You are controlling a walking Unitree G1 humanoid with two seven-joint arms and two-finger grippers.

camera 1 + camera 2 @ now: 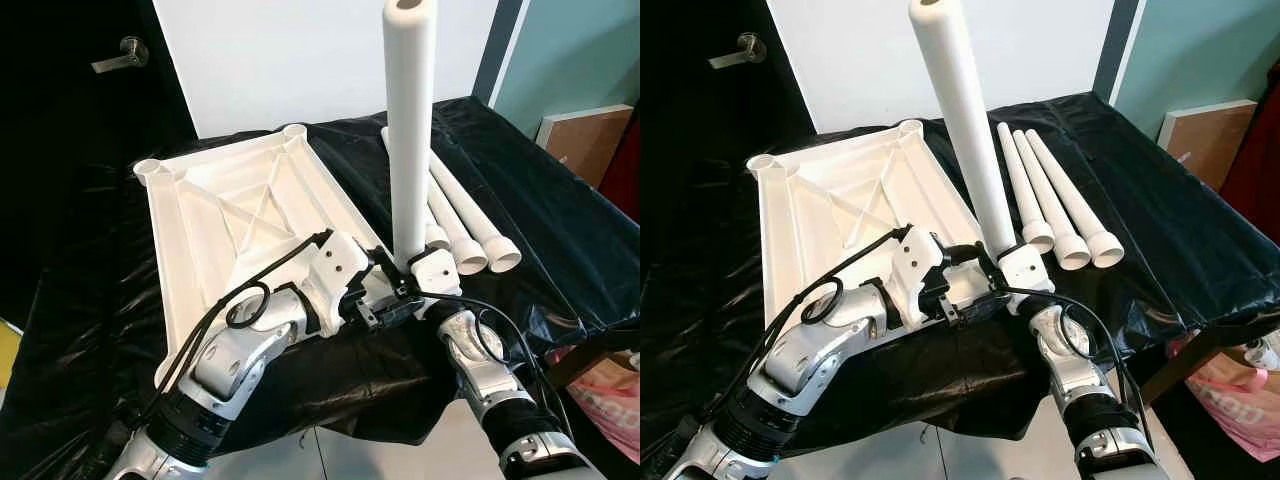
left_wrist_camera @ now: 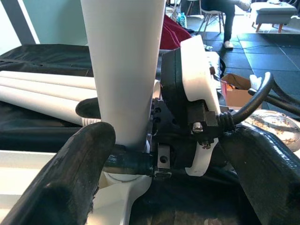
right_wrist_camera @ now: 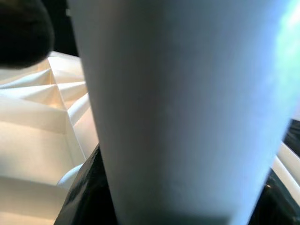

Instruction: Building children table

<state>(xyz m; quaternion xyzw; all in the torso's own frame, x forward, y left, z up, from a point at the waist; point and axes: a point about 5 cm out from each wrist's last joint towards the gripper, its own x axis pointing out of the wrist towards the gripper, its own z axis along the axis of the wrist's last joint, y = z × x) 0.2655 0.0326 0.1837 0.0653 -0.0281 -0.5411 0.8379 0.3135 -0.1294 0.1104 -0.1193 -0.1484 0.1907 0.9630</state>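
Observation:
The white table top (image 1: pixel 230 215) lies upside down on the black-covered surface, with round sockets at its corners. One white leg (image 1: pixel 410 120) stands upright in the near right corner socket. My right gripper (image 1: pixel 410 268) is shut on this leg just above its base; the right wrist view looks straight at the leg (image 3: pixel 183 117). My left gripper (image 2: pixel 159 173) is open and low at the same corner. Its fingers (image 2: pixel 61 178) are spread wide, with the leg's base (image 2: pixel 124 70) and the right gripper's housing (image 2: pixel 192 93) just beyond them. Three loose legs (image 1: pixel 1055 200) lie side by side right of the table top.
Black sheeting (image 1: pixel 540 230) covers the work surface, and its front edge drops off just under my wrists. A dark door with a lever handle (image 1: pixel 125 55) is at the back left. A brown board (image 1: pixel 590 140) leans at the right; a pink bag (image 1: pixel 610 390) sits on the floor below.

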